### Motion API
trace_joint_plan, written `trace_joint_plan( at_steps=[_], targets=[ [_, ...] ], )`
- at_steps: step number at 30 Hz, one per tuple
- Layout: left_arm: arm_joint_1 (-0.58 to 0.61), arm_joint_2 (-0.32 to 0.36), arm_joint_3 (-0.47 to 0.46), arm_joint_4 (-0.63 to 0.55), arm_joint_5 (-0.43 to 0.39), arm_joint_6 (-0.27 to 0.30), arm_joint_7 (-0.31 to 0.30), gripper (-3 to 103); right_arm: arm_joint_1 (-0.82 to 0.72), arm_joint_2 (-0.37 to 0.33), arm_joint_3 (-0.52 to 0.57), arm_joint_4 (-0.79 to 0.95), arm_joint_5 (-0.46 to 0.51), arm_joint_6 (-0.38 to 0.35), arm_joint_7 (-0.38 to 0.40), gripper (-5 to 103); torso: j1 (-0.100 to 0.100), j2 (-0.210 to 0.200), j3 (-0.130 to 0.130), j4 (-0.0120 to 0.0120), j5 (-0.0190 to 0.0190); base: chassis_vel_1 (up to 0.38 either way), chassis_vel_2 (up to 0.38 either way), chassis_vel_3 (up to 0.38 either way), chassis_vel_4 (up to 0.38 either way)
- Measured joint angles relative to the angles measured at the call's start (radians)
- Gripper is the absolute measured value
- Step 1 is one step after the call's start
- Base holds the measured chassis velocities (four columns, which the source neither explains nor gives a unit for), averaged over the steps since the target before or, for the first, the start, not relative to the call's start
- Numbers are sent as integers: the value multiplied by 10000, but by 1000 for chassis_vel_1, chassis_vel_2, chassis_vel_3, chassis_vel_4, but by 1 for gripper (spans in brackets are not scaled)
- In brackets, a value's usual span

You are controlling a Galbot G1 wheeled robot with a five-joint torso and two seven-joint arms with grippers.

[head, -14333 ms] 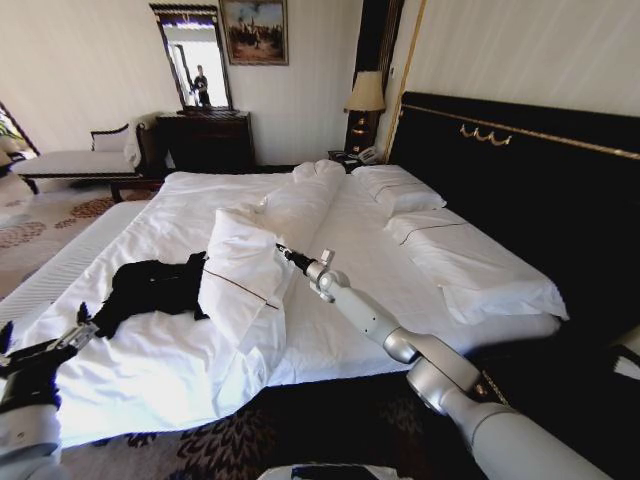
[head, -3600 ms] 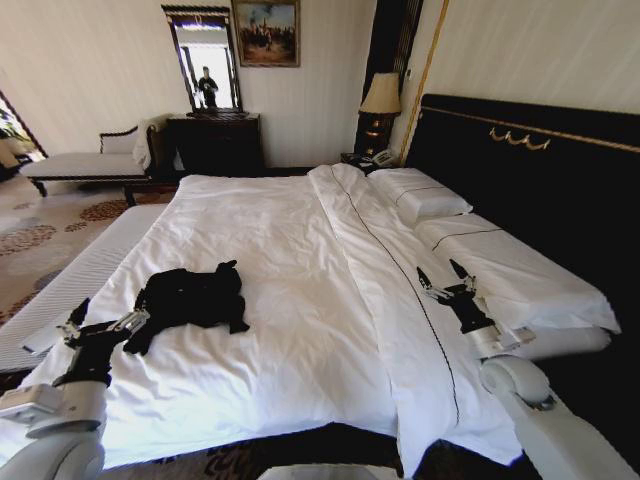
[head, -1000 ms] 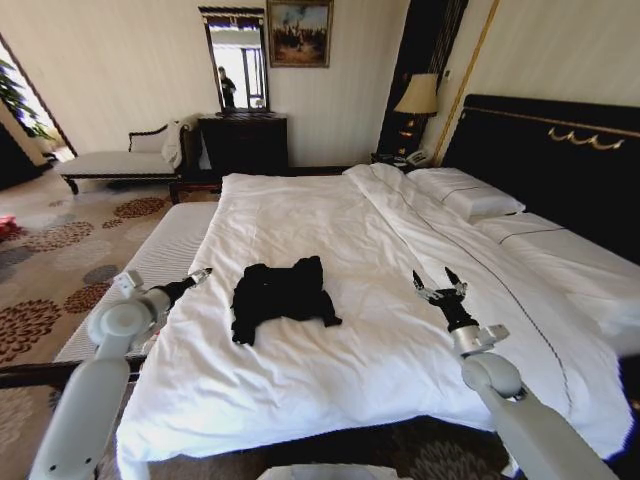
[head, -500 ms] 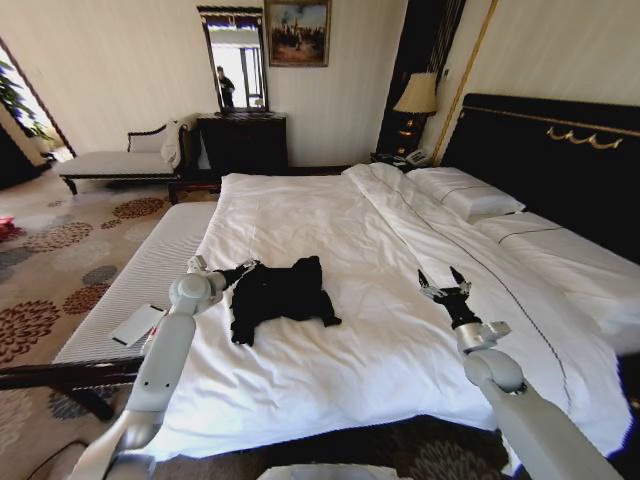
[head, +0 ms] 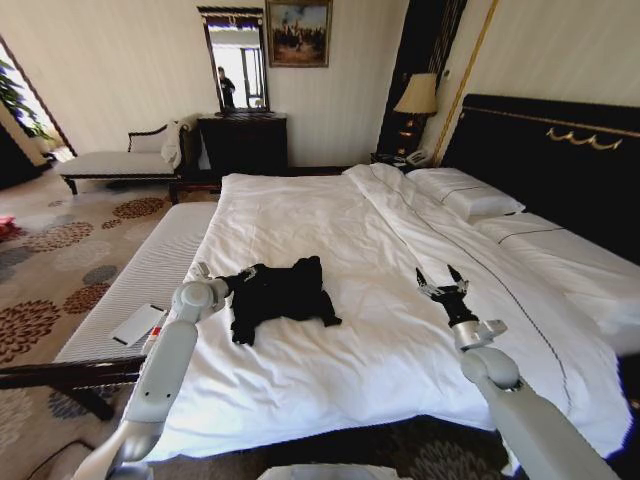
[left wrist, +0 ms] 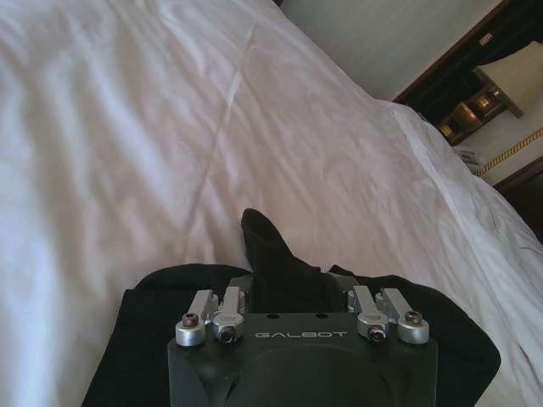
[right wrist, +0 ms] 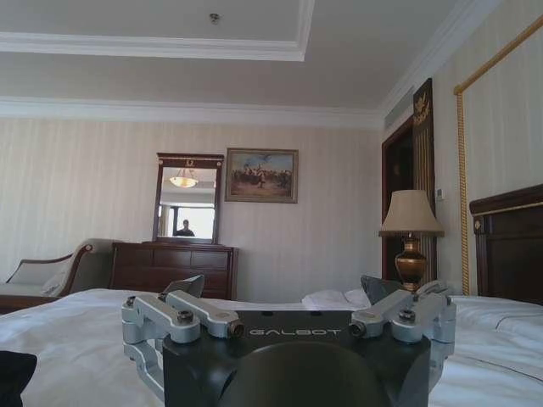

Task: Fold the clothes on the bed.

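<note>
The clothes [head: 285, 293], one crumpled black T-shirt, lie on the white bed [head: 330, 380] left of its middle. My left gripper [head: 238, 279] rests on the shirt's left edge. In the left wrist view its linkage is spread, so the left gripper [left wrist: 290, 292] is open, pressed into the black cloth [left wrist: 271, 259], which rises in a peak between the jaws; the fingertips are lost against it. My right gripper [head: 443, 281] hovers open over the duvet to the right of the shirt, apart from it, with the open right gripper [right wrist: 284, 287] holding nothing.
A pale striped bench [head: 150, 270] runs along the bed's left side with a flat white object [head: 135, 323] on it. Pillows [head: 470, 195] and the dark headboard [head: 560, 150] lie to the right. A dresser [head: 245, 140] and chaise [head: 110, 160] stand by the far wall.
My left arm swung in from beside the bed's left edge and its gripper came down onto the shirt's left edge. The right gripper moved far and opened. The shirt keeps its shape.
</note>
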Motion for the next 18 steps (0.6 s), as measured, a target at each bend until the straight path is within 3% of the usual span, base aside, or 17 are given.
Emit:
trace_joint_plan(
  at_steps=[1,4,6,9,12,13,18],
  targets=[
    [33,10,-20,-23,1,-3,8,48,16,2,-12,-19,-12,2,0,100,0,0,0,0,0,0,0,0,0],
    [181,52,-101,-104,3,-13,33,32,168,2,-126,-121,-26,6,0,100,0,0,0,-1,0,0,0,0,0],
    [202,57,-117,-108,2,-14,36,32,218,2,-164,-149,-25,5,0,100,0,0,0,0,0,0,0,0,0],
    [297,62,-187,-119,-14,-19,47,15,615,3,-482,-316,-4,1,46,100,0,0,0,0,0,0,0,0,0],
    [324,63,-208,-133,-28,-19,49,10,820,4,-652,-390,7,-12,78,100,0,0,0,1,-1,0,0,0,0],
    [342,63,-218,-137,-38,-19,51,2,1015,1,-826,-471,21,-45,120,100,0,0,0,1,0,0,0,0,0],
    [350,118,-285,-129,-35,-19,103,0,1563,-59,-1380,-740,212,-222,341,100,0,0,0,-1,-1,0,0,0,0]
  ],
)
